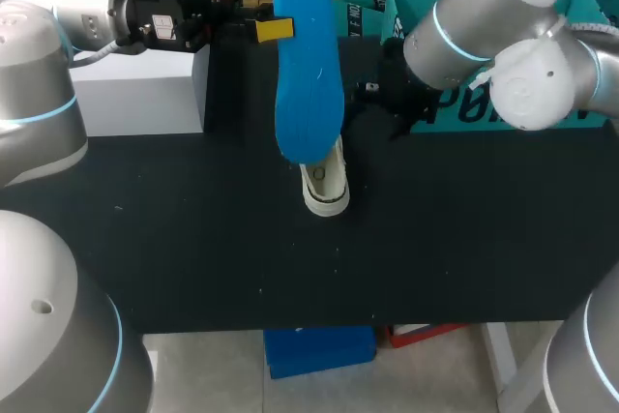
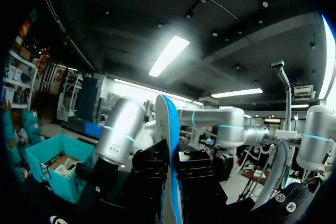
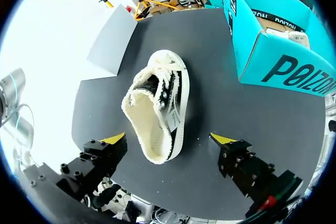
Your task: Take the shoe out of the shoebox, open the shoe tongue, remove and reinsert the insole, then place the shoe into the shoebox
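A blue insole (image 1: 308,65) hangs upright above the middle of the table, with my left gripper (image 1: 274,30) shut on its upper edge. In the left wrist view the insole (image 2: 169,140) stands edge-on between the black fingers (image 2: 151,174). Under it on the black table lies a white shoe with dark side panels (image 3: 160,103), partly hidden by the insole in the head view (image 1: 325,189). My right gripper (image 3: 168,139) hovers over the shoe's heel end, open wide, one yellow tip on each side and apart from it. The teal shoebox (image 3: 278,64) stands open behind the shoe.
A white box (image 1: 135,92) stands at the table's back left, also seen beyond the shoe (image 3: 110,40). My right arm (image 1: 503,36) reaches in over the shoebox (image 1: 455,7). The black table top (image 1: 193,239) is bare towards the front.
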